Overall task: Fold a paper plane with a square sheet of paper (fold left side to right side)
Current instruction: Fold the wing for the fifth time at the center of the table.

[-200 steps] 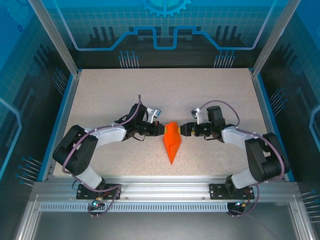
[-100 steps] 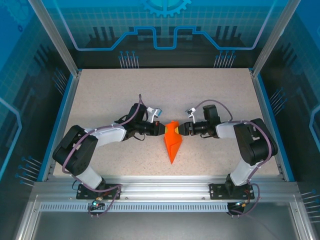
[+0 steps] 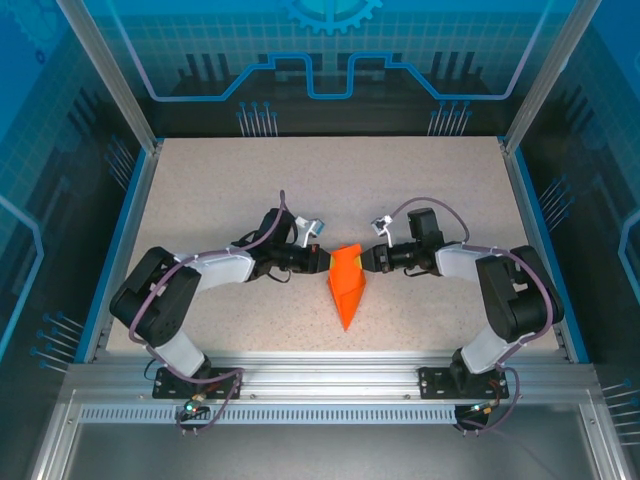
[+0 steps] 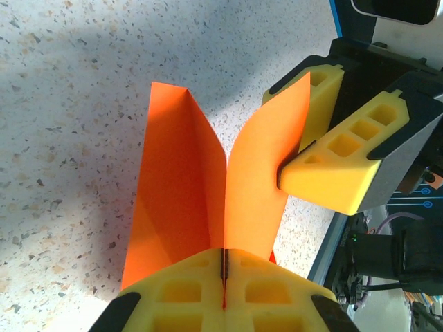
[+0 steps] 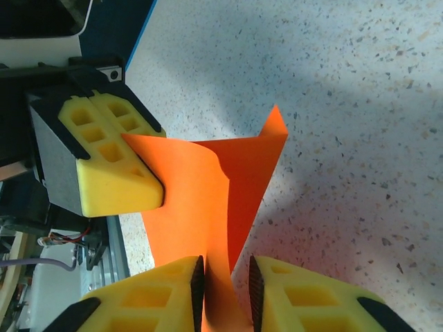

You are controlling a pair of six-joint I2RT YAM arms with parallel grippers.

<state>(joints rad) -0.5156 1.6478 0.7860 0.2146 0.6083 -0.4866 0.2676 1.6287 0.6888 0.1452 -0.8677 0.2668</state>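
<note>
The paper plane (image 3: 347,292) lies near the middle of the counter (image 3: 420,180), with its tip toward the near edge and its broad end farther back. The left gripper (image 3: 327,260) sits at the left of that broad end and the right gripper (image 3: 363,259) at its right, facing each other across it. A raised flap stands between the right gripper's fingers (image 5: 145,304), and the paper's edge lies between the left gripper's fingers (image 4: 180,290).

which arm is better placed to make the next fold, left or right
Probably the right. The right gripper straddles one raised flap of the paper plane, jaws slightly apart, ready to pinch and fold it. The left gripper is shut on the centre crease, so it serves better as the anchor.
</note>
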